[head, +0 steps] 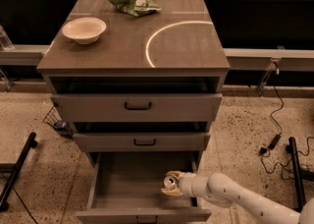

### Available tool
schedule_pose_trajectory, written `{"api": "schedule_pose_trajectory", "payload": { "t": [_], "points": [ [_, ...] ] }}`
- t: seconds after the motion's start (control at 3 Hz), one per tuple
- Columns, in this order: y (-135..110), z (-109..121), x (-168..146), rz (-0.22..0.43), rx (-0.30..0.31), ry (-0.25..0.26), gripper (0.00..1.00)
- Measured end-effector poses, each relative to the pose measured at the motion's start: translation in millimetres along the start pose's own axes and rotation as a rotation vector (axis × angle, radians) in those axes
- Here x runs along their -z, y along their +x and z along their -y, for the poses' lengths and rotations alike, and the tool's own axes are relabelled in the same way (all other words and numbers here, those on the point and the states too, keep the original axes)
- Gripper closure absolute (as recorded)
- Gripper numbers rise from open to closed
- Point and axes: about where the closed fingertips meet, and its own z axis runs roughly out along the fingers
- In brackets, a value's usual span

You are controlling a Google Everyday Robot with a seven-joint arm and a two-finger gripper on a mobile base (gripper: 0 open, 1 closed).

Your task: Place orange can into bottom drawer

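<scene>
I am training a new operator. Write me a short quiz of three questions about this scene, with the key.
1. True or false: the grey wood-grain bottom drawer is pulled open.
2. Where is the small orange drink can?
A) on the floor
B) in the two-finger gripper, at the bottom drawer's right side
C) inside the middle drawer
3. Fill in: the crumpled bag on the grey cabinet top, near the cream round bowl, is ___ in colour.
Key: 1 true; 2 B; 3 green.
</scene>
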Motion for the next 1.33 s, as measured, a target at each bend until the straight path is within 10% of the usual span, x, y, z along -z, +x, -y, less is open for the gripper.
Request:
{"api": "schedule_pose_trajectory", "payload": {
  "t": [1.33],
  "points": [
    [56.6, -2.9, -43.3, -0.039, -0.016, -0.004, 0.14]
  ]
}}
